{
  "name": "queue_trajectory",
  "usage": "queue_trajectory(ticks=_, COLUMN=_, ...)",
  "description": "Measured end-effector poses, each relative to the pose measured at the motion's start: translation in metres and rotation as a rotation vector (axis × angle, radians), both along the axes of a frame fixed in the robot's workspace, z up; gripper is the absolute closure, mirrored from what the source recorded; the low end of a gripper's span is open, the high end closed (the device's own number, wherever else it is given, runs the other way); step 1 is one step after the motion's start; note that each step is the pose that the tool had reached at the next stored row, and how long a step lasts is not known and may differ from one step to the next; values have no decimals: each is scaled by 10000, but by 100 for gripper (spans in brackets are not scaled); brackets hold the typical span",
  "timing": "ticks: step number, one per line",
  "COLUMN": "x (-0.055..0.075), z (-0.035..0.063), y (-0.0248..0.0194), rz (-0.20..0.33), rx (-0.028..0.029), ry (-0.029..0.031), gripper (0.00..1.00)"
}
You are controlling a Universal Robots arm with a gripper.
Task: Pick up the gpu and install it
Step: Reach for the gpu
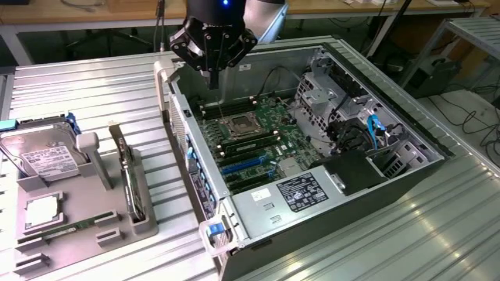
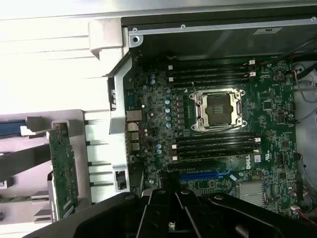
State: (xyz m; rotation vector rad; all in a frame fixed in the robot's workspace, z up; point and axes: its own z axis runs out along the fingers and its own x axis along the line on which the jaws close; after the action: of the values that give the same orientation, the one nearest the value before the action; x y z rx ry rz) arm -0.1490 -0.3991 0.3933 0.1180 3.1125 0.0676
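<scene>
The gpu (image 1: 125,170) stands on edge in a slot of the grey holder (image 1: 86,216), at the exterior view's left of the open computer case (image 1: 390,175). In the wrist view the gpu (image 2: 62,171) shows its green board face. My gripper (image 1: 212,79) hangs over the far end of the case, above the motherboard (image 1: 250,137), well apart from the gpu. Its fingers are shut together with nothing between them. In the wrist view the gripper (image 2: 171,210) sits over the board near the blue expansion slot (image 2: 208,176).
The holder also carries a silver hard drive (image 1: 43,155), a processor chip (image 1: 43,212) and a green memory stick (image 1: 70,228). Inside the case are the processor socket (image 2: 218,109), power supply (image 1: 301,190) and drive cage with cables (image 1: 367,129). The case wall (image 1: 180,134) separates holder and board.
</scene>
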Motion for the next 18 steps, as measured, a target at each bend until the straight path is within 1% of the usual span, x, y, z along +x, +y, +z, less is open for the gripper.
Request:
queue_trajectory(ticks=3, x=-56, z=0, y=-8, rz=1, rx=0, ry=0, gripper=89)
queue_trajectory(ticks=6, x=-142, z=0, y=-20, rz=1, rx=0, ry=0, gripper=89)
queue_trajectory(ticks=12, x=-260, z=0, y=-28, rz=0, rx=0, ry=0, gripper=89)
queue_trajectory(ticks=18, x=-434, z=0, y=-39, rz=0, rx=0, ry=0, gripper=89)
